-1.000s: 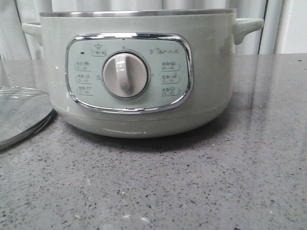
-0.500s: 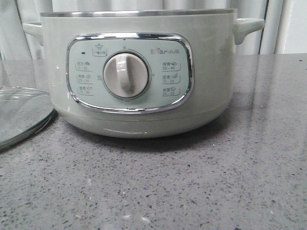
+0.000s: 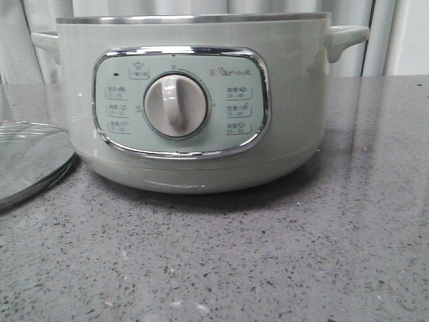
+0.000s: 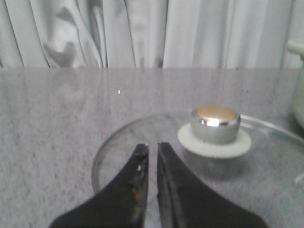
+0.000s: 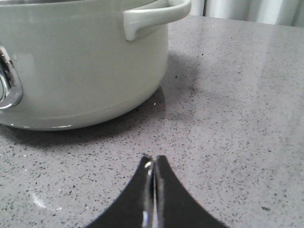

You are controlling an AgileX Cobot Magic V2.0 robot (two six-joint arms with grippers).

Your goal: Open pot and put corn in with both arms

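The pale green pot (image 3: 295, 100) stands in the middle of the grey counter with its steel rim uncovered. It also shows in the right wrist view (image 5: 80, 61). The glass lid (image 3: 27, 161) lies flat on the counter to the pot's left. In the left wrist view the lid (image 4: 270, 161) and its knob (image 4: 216, 123) lie just beyond my left gripper (image 4: 152, 146). That gripper is nearly closed, with a thin gap, and holds nothing. My right gripper (image 5: 153, 159) is shut and empty, low over the counter to the pot's right. The corn is out of view.
A pale curtain (image 3: 389, 40) hangs behind the counter. The pot's side handle (image 5: 152, 16) sticks out toward my right gripper. The speckled counter (image 3: 268, 255) stretches in front of the pot.
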